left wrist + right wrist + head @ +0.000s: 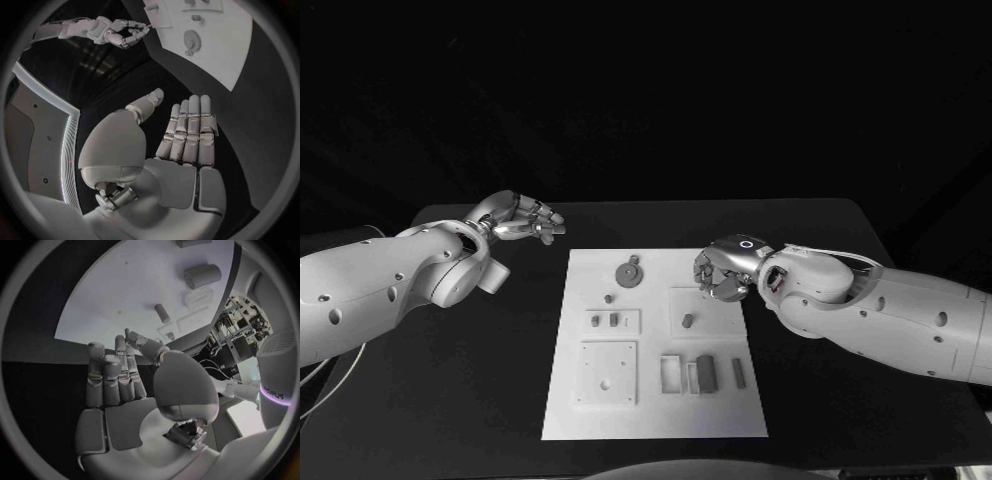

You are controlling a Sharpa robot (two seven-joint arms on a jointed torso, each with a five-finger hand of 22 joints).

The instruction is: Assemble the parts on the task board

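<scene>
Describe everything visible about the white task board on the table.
The task board is a flat white rectangular plate, matte like plastic, lying on the black table with its long side running away from the robot. It carries raised square plates and shallow slots, a round grey disc part near its far end, small grey pegs in the middle and darker bars near the close end. The right hand is over its far right edge, contact unclear; the left hand is off it.

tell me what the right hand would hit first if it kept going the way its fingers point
Probably the task board: the right hand hangs at its right edge, fingers aimed across it toward the round grey part. Height is unclear, so it might pass above.
</scene>
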